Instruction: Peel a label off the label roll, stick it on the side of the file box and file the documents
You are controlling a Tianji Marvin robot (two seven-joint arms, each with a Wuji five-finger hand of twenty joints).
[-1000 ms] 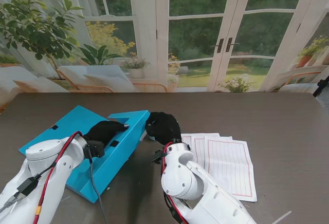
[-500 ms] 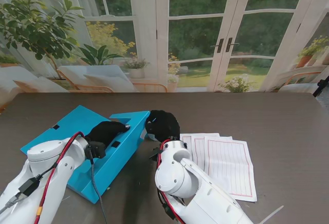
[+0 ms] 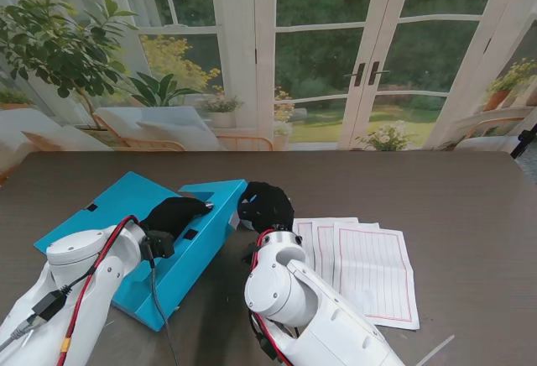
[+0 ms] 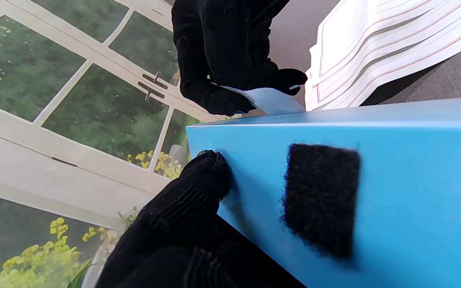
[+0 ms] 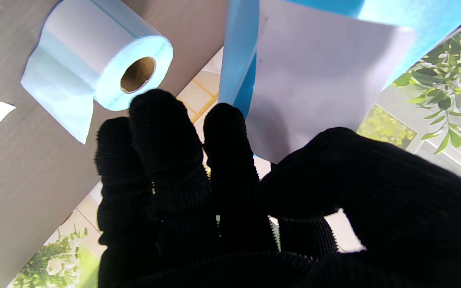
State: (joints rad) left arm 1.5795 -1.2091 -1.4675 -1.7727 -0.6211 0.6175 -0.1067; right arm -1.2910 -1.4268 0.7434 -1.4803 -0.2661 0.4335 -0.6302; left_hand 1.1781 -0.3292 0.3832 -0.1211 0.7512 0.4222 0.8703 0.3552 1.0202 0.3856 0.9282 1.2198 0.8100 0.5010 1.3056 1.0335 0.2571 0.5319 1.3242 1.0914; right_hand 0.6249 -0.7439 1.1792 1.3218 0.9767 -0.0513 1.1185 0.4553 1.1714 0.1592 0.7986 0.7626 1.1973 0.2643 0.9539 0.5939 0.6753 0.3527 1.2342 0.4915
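**Stand view: label off the roll, not yet on the box**

Shows the blue file box (image 3: 126, 194) lying open on the table (image 3: 453, 181), at 9 o'clock from the right hand (image 3: 267, 206). Shows the left hand (image 3: 172, 213) laid on the box wall, and the documents (image 3: 369, 265) spread flat at 4 o'clock from the right hand, untouched.

From the left wrist: finds the right hand (image 4: 222, 60) clamped on a peeled label (image 4: 272, 102), thumb against fingers, with the label's free edge touching or just short of the box's top edge; cannot tell which. Catches one left fingertip (image 4: 210, 174) pressed on the blue face near a black fastening patch (image 4: 320, 198). Cannot tell whether the left hand grips the wall or only braces it.

From the right wrist: sees the label (image 5: 314, 72) hanging flat in front of the box's side, and the label roll (image 5: 98, 68) resting on the table near the box's end, one strip trailing loose.

Judged progress:
- Peeling looks done.
- Sticking looks under way: label brought to the box side, not yet pressed flat.
- Leaves smoothing the label down, letting go, then gathering the sheets and placing them in the box.
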